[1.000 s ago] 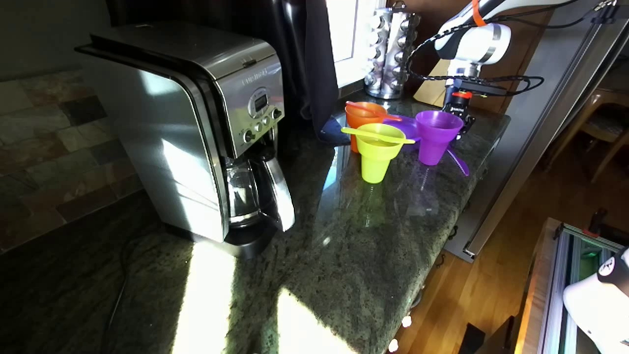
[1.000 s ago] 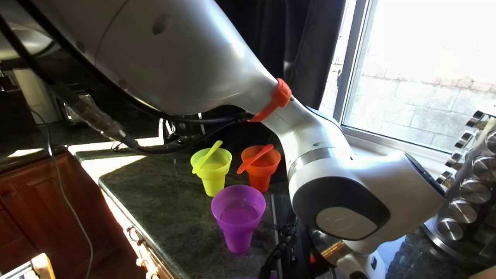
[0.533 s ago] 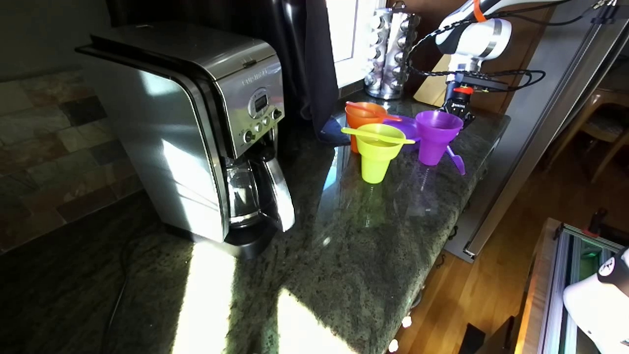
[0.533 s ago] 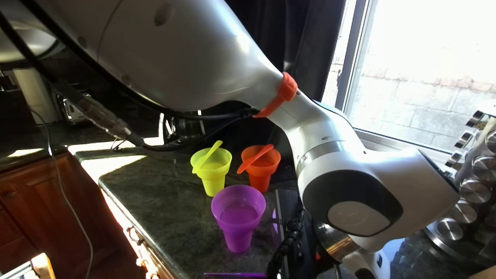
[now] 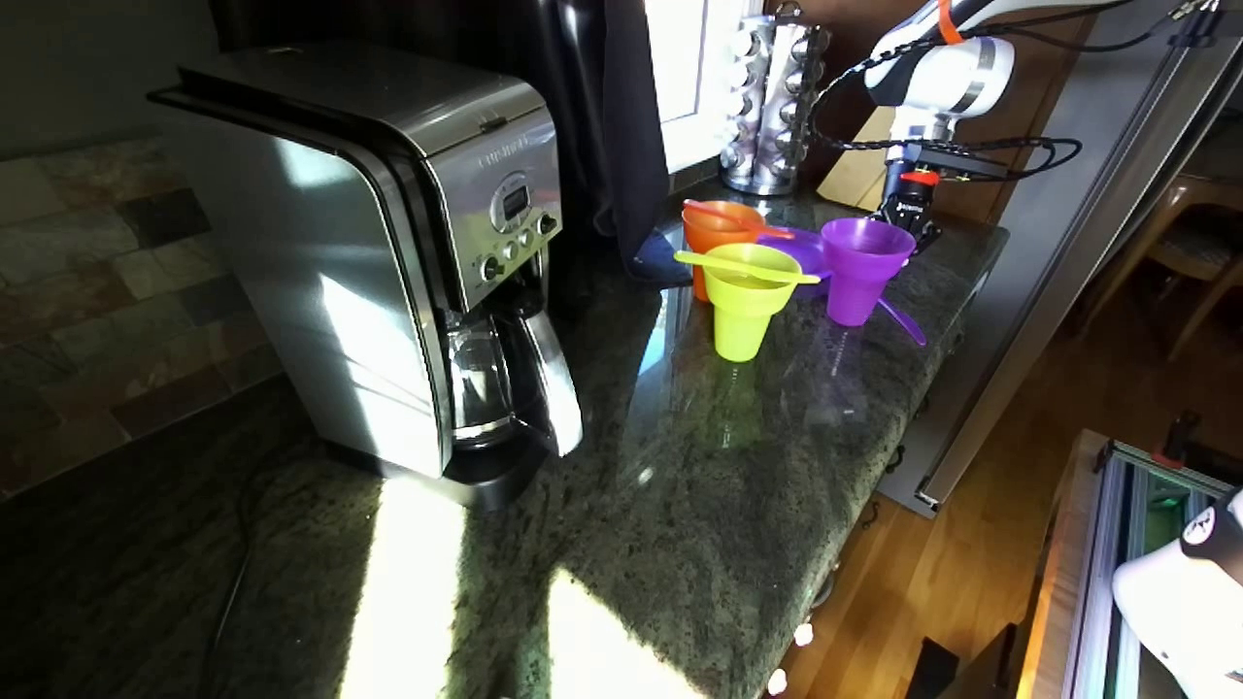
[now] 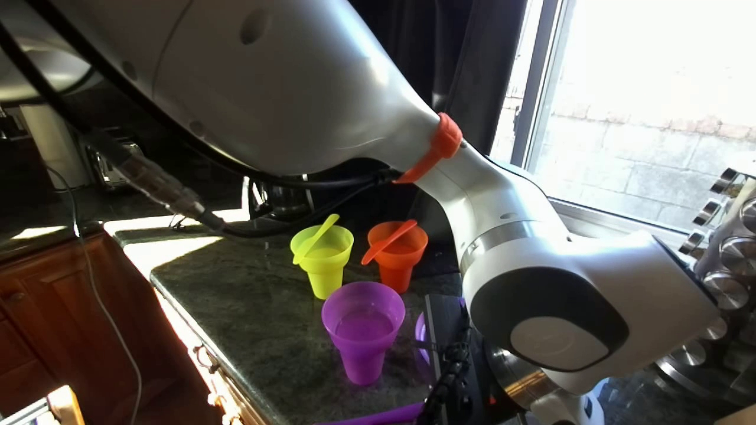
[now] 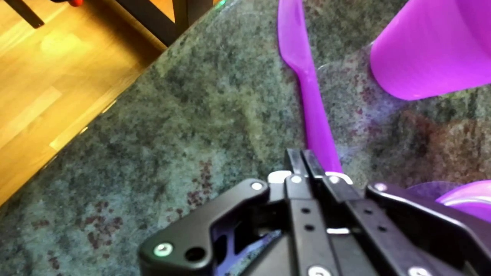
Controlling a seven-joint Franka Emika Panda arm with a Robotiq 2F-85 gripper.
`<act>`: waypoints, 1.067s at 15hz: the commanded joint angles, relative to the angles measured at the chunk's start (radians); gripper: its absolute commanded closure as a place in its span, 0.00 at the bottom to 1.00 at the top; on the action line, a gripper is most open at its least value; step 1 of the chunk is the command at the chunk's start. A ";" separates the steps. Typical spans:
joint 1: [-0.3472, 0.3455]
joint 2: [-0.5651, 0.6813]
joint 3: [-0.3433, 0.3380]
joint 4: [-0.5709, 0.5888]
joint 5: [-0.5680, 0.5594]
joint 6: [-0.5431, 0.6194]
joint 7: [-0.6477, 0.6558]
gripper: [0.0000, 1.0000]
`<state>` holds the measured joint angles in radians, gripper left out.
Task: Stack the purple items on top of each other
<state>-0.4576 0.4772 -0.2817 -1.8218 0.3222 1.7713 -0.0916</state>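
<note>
The purple items look like a cup, a knife and a round dish. The purple cup [image 5: 862, 277] stands upright in both exterior views [image 6: 363, 348] and at the wrist view's upper right [image 7: 429, 53]. The purple knife [image 7: 316, 103] lies along the counter; its near end goes behind my gripper's right finger. It also shows in both exterior views [image 5: 903, 323] [image 6: 384, 415]. The purple dish [image 7: 470, 199] is partly hidden right of my gripper. My gripper [image 7: 305, 153] is shut apart from a thin gap, beside the knife, and no purple shows between its tips.
A yellow-green cup [image 5: 743, 311] and an orange cup [image 6: 398, 260] stand near the purple cup, each with a utensil across its rim. A coffee maker [image 5: 388, 252] and a spice rack [image 5: 772, 107] stand on the counter. The counter edge [image 7: 103, 109] is left of my gripper.
The arm shifts slightly to the right in both exterior views. The purple knife turns on its long axis, edge-on then flatter, and moves a little. The cups stay still.
</note>
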 commanded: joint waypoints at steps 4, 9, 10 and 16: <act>-0.009 0.018 0.015 0.026 0.008 -0.011 -0.034 0.42; 0.003 0.030 0.030 0.044 0.005 -0.015 -0.018 0.03; 0.005 0.033 0.033 0.048 0.003 -0.015 -0.018 0.00; 0.015 0.055 0.042 0.052 -0.007 -0.012 -0.019 0.34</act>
<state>-0.4421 0.5027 -0.2426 -1.7954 0.3221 1.7713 -0.1103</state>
